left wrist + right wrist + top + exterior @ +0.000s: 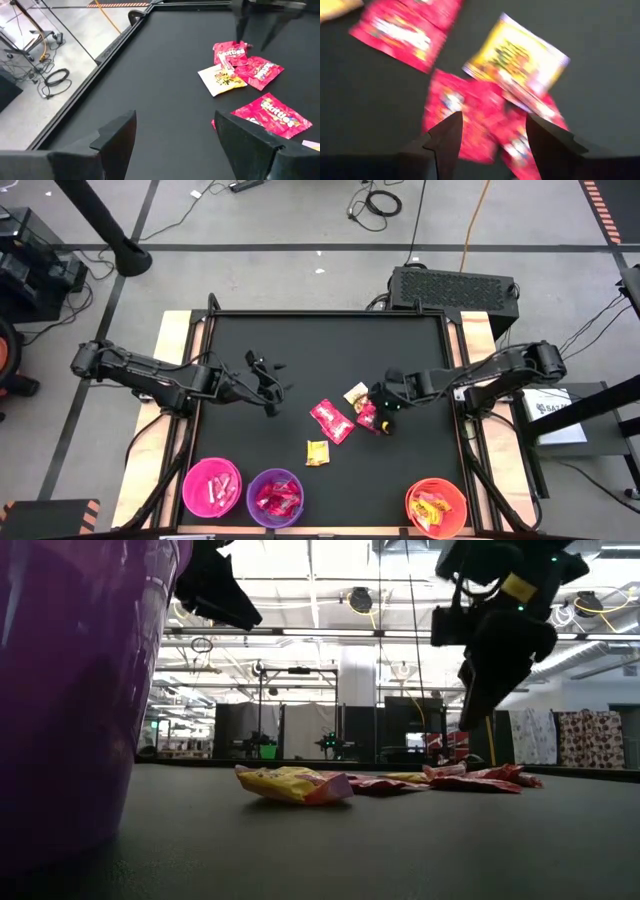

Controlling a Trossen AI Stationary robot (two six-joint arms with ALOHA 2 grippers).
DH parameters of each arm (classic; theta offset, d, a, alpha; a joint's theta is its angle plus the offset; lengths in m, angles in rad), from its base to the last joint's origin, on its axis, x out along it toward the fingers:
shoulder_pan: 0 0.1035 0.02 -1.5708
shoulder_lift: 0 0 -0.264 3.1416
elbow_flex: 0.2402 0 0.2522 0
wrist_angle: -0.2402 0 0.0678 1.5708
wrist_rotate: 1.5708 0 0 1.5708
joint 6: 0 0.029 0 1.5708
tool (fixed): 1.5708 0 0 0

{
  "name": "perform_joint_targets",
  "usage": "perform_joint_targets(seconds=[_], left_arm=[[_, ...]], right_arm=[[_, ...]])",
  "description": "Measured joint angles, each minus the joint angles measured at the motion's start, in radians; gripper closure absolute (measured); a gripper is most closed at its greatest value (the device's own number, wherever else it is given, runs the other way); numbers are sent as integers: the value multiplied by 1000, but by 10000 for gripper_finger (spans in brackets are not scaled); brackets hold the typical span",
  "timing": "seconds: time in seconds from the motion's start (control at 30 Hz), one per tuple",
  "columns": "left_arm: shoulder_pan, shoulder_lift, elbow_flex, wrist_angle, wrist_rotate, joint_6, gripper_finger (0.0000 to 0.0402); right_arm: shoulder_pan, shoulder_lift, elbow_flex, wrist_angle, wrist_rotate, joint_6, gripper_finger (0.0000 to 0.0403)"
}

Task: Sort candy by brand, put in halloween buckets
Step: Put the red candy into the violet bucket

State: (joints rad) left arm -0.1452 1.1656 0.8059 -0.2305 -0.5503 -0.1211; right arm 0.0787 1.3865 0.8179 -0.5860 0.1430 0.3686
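Observation:
Several candy packets lie flat on the black table (300,340): a red one (332,420), a small yellow one (317,452), a pale yellow one (356,392) and a red pair (367,416). My right gripper (384,420) hangs open, pointing down over the red pair (475,125), its fingertips clear of the table in the low view (472,710). My left gripper (270,388) stands open above bare table left of the candy, nothing between its fingers (175,145). The pink bucket (212,487), purple bucket (275,497) and orange bucket (437,507) stand along the near edge, each with candy inside.
The table's raised black frame (205,380) runs round the mat. The far edge of the mat is bare. In the low view the purple bucket (70,690) fills the left side. Cables and a black box (455,285) lie on the floor beyond the table.

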Motion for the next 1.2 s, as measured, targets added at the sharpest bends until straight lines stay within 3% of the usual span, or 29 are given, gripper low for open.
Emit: perform_joint_targets(seconds=[0.3,0.6,0.93,1.2], left_arm=[[1,0,0,46,0,21,127],[1,0,0,47,1,30,127],[1,0,0,42,65,30,127],[1,0,0,39,69,40,127]], right_arm=[[-85,-1,31,-305,-21,-80,188],[-119,-1,-3,-212,-28,-81,188],[-213,-1,-76,-66,-162,-122,188],[-247,-34,-82,-119,-151,-26,188]])
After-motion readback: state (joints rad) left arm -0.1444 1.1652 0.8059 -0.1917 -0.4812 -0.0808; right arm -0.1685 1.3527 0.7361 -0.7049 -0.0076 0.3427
